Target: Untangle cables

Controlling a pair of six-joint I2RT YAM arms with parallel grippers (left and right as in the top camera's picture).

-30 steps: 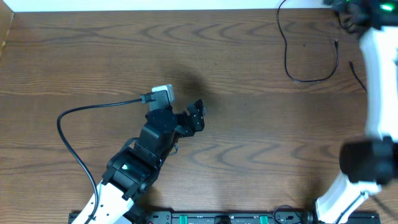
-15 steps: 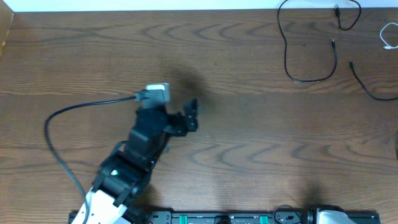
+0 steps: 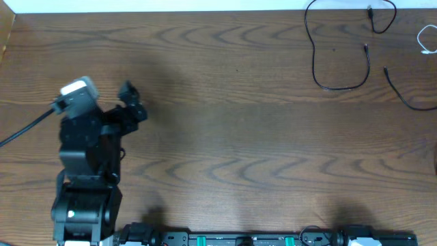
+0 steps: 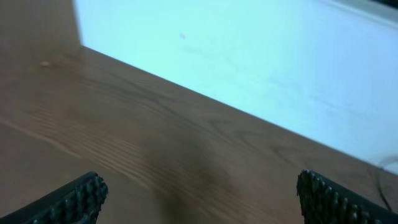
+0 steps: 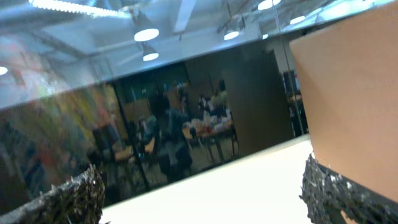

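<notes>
The wooden table (image 3: 225, 143) fills my overhead view. Most of it is bare board, from the middle out to the right edge and down to the black rail (image 3: 239, 240) along the near side. The left arm (image 3: 85, 157) stands at the near-left and points toward the far edge. Its thick black wire (image 3: 24, 131) runs off the left of the frame.

The cables (image 3: 341, 87) all lie in the far-right corner, well apart from that arm, with most of the table's width between them. The largest is a long black cord (image 3: 315, 55) that comes down from the far edge, bends in a U and ends in a small plug. A short black cord (image 3: 384, 26) loops right at the far edge. Another black cord (image 3: 408, 104) curves off the right side of the frame. The white cord (image 3: 425, 39) is cut off by that same side.

Through the left wrist camera, the left gripper (image 4: 199, 198) is spread wide. Its ribbed pads (image 4: 84, 193) sit in the bottom corners with only bare wood between them, facing the pale wall (image 4: 249, 56). It holds nothing.

The right gripper (image 5: 202, 196) is out of my overhead view. Its wrist camera looks away from the table into a lit room. Its fingers (image 5: 68, 199) are likewise wide apart and empty, with a tan panel (image 5: 354, 93) close on the right.
</notes>
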